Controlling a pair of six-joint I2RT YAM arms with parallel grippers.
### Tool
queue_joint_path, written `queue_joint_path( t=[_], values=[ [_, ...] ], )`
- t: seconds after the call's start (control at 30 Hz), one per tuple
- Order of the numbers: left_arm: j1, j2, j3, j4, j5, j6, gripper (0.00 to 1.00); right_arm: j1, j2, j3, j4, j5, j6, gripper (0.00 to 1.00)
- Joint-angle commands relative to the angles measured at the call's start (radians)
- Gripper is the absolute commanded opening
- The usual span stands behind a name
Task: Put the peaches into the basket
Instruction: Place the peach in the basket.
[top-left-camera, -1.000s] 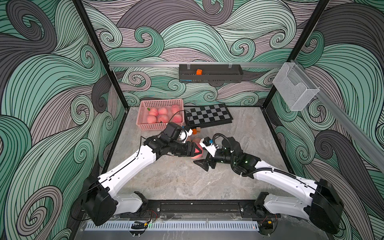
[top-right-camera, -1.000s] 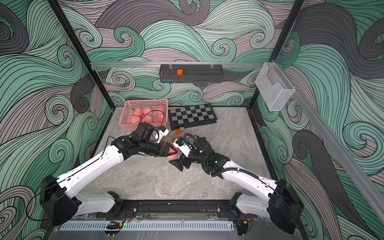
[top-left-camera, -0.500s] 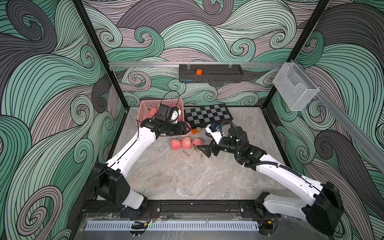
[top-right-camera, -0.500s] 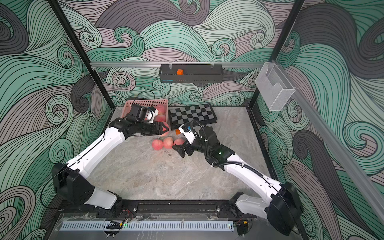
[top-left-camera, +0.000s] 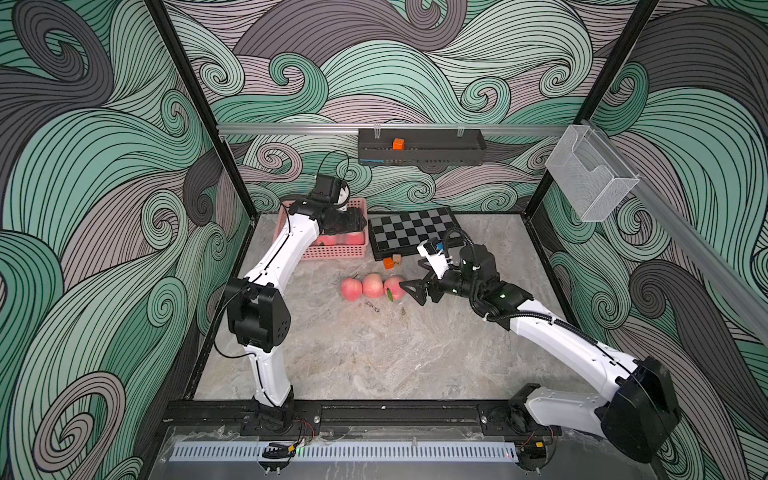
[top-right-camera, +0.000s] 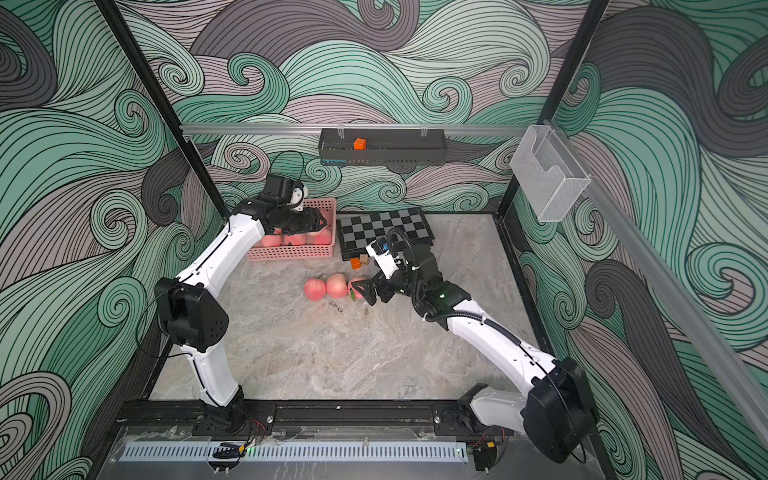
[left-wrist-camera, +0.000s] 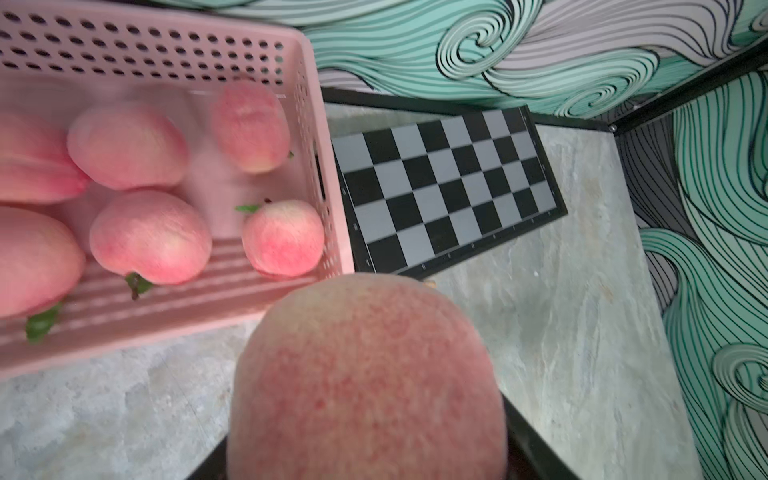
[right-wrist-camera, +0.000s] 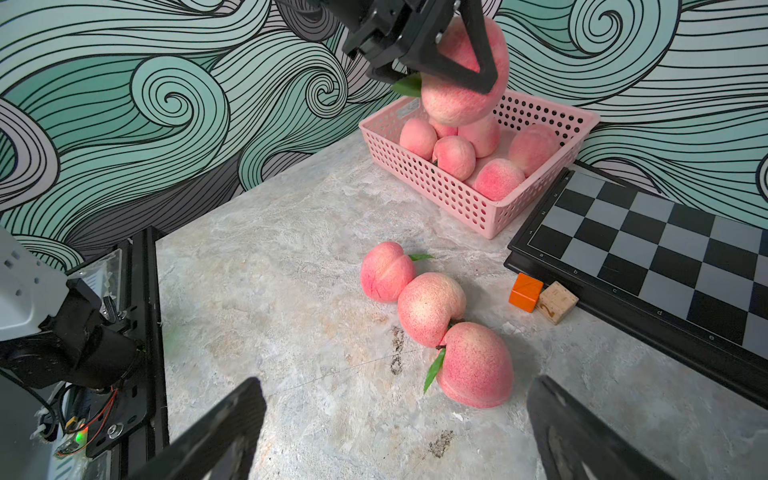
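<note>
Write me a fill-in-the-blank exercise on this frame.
The left claw holds a round pink peach above the pink perforated plastic ____.
____ more peaches lie in a row on the marbled tabletop.
The right claw stands ____, facing the row's nearest peach.
Beside the black-and-grey chessboard lie ____ small cubes, one orange, one pale wood.
Missing: basket; three; open; two.

Robot lab test cell. Boxed-in booth: swirl-print wall panels (top-left-camera: 415, 75), black frame posts (top-left-camera: 203, 108), marble-look desk (top-left-camera: 374, 353). White left arm (top-left-camera: 286, 249) and right arm (top-left-camera: 557, 336) mounted on a black base rail (top-left-camera: 395, 415) at the front edge. Black tray (top-left-camera: 419, 147) and clear holder (top-left-camera: 590, 183) hang on the walls. Props: chessboard (top-left-camera: 415, 228), orange cube (top-left-camera: 388, 263), peaches (top-left-camera: 372, 285), basket (top-left-camera: 332, 251).
</note>
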Motion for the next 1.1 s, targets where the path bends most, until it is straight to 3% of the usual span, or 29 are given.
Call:
queue_joint_path(
  t=[0.0,0.3,0.67,1.07],
  values=[
    [0.014,0.068,0.114,-0.050,-0.061,0.043,0.64,-0.016,0.011,0.029,-0.010,-0.028,-0.009,0.99],
    [0.066,0.242,0.293,-0.010,-0.105,0.073,0.64,-0.032,0.042,0.038,-0.007,-0.045,-0.013,0.99],
    [0.129,0.364,0.311,0.118,-0.075,0.165,0.64,-0.043,0.067,0.035,0.001,-0.053,-0.002,0.99],
    [0.139,0.450,0.310,0.182,-0.110,0.274,0.65,-0.051,0.106,0.044,0.008,-0.065,0.003,0.99]
  ],
)
